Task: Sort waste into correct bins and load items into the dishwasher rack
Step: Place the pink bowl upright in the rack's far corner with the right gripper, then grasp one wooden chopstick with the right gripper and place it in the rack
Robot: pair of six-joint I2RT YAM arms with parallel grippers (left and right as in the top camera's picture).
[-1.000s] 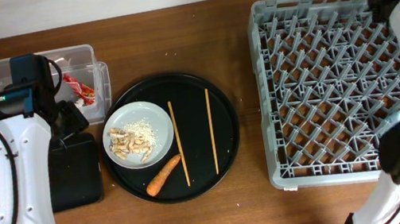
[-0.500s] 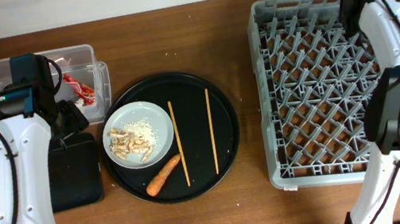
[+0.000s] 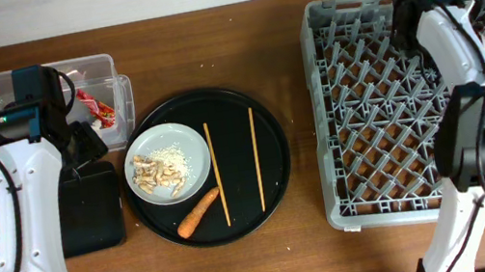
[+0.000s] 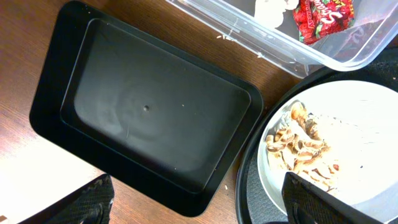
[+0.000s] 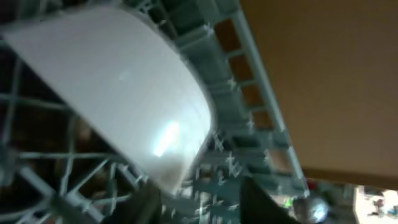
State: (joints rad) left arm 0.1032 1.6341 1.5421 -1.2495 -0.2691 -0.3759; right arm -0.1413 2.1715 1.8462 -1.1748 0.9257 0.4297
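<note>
Overhead view, supplemented by both wrist views. The left fingers (image 4: pixel 93 199) are seen spread wide, with nothing held between them. Beneath them, spanning the gap, lies the shallow black tray (image 4: pixel 149 118), its long axis slanted across the wrist picture. Beyond the fingertips the clear box (image 4: pixel 323 50) rests on the counter (image 4: pixel 25 25); a red wrapper (image 4: pixel 323 14) and a white paper bit (image 4: pixel 270 7) are seen inside it. Beside one finger the pale plate (image 4: pixel 367 143) carries beige food scraps (image 4: pixel 301 149) and sits on the round black tray (image 4: pixel 245 186).

On that round tray, past the plate from the left fingers, the carrot (image 3: pixel 198 212) lies diagonally, thick end toward the counter's near edge and thin tip at the closer of the two chopsticks (image 3: pixel 216 174). The chopsticks are parallel and apart, and their long axes run from near edge to far edge.

The right fingers (image 5: pixel 261 202) are seen apart above the grey rack (image 3: pixel 388 132), with only rack pegs visible between them. Just ahead of their tips a white bowl (image 5: pixel 118 87) rests in the rack. The picture is too blurred for the bowl's tilt to be judged.
</note>
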